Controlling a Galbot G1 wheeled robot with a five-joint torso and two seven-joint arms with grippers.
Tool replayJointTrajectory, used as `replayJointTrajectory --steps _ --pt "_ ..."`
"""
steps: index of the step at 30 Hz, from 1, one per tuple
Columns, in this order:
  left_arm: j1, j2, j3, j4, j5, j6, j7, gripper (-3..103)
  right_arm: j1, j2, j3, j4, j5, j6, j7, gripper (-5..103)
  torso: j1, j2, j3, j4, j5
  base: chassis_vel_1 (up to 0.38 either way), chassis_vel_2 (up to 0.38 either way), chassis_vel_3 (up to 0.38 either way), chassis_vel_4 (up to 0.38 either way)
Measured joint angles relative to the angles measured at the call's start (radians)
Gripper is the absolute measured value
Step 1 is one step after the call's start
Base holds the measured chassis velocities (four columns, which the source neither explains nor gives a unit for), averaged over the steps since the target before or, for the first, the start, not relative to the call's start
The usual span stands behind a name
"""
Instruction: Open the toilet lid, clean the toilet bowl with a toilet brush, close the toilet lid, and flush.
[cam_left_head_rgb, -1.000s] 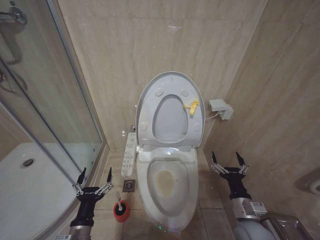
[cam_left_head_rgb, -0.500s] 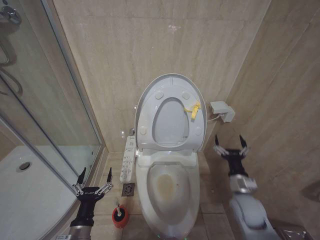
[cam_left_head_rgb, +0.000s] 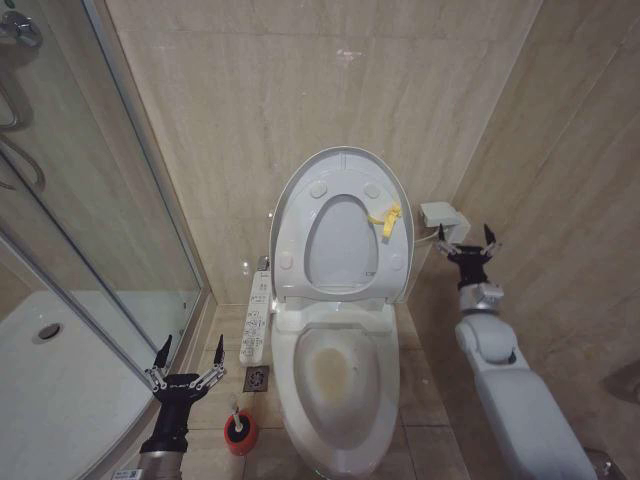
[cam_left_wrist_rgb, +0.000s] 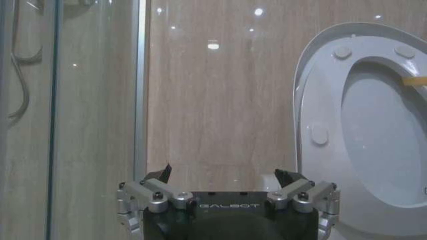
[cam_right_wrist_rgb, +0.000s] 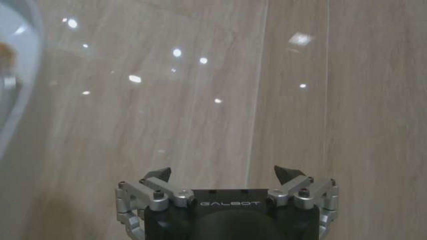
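Observation:
The toilet lid (cam_left_head_rgb: 340, 170) stands raised against the back wall with the seat ring folded up in front of it; a yellow tag (cam_left_head_rgb: 385, 218) hangs at its right edge. Below, the toilet bowl (cam_left_head_rgb: 338, 375) is uncovered and stained yellowish inside. The toilet brush (cam_left_head_rgb: 236, 418) stands in its red cup on the floor left of the bowl. My left gripper (cam_left_head_rgb: 188, 352) is open, low, just left of the brush. Extended forward and raised, my right gripper (cam_left_head_rgb: 465, 236) is open to the right of the lid (cam_left_wrist_rgb: 373, 125), near the wall.
A button panel (cam_left_head_rgb: 257, 310) juts from the toilet's left side, with a floor drain (cam_left_head_rgb: 257, 378) below it. A glass shower enclosure (cam_left_head_rgb: 90, 250) fills the left. A white box (cam_left_head_rgb: 443, 218) is mounted on the wall by my right gripper. Tiled walls close in behind and right.
My right arm has stretched forward and upward, carrying the open gripper from beside the bowl up to the lid's right edge. The camera shifted slightly at first. The left arm stayed put.

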Motion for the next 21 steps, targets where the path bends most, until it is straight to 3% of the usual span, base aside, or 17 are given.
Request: replayJointTrajectory --steps 10,21 --pt "0.0 0.0 0.0 0.0 0.0 0.0 0.0 100 0.148 0.006 -0.083 -0.099 -0.007 -0.014 0.005 100 0.0 0.0 0.0 0.0006 -0.0001 0.0 0.0 0.0 0.0" --pt "0.0 0.0 0.0 0.0 0.0 0.0 0.0 100 0.185 0.019 -0.169 -0.119 -0.035 -0.032 0.017 100 0.0 0.0 0.0 0.0002 -0.0001 0.0 0.0 0.0 0.0"
